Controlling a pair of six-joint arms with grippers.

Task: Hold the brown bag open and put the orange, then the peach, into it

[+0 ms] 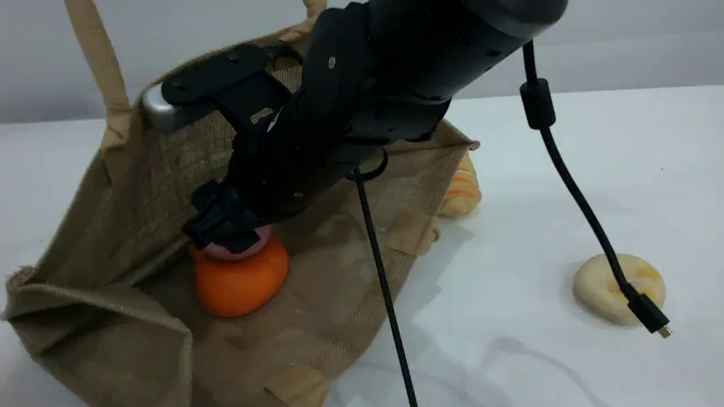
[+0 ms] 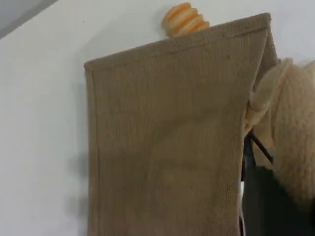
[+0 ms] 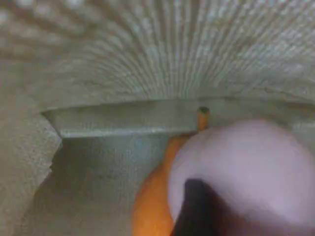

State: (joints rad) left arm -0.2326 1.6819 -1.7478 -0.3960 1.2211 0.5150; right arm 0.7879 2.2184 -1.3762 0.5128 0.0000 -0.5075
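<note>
The brown bag (image 1: 113, 226) lies on its side on the white table with its mouth facing me. One beige handle (image 1: 99, 62) runs taut up past the top edge; in the left wrist view that strap (image 2: 290, 128) is blurred close by and the bag's wall (image 2: 162, 147) is below, so the left gripper seems shut on it. The orange (image 1: 240, 282) rests inside the bag. My right gripper (image 1: 226, 234) reaches in, shut on the peach (image 1: 251, 244), which touches the orange's top. The right wrist view shows the peach (image 3: 246, 172) against the orange (image 3: 152, 206).
An orange-striped bread roll (image 1: 461, 189) sits just behind the bag's right corner, also visible as the roll (image 2: 184, 18). A pale yellow disc (image 1: 605, 285) lies at the right. A black cable (image 1: 565, 169) dangles over it from the right arm.
</note>
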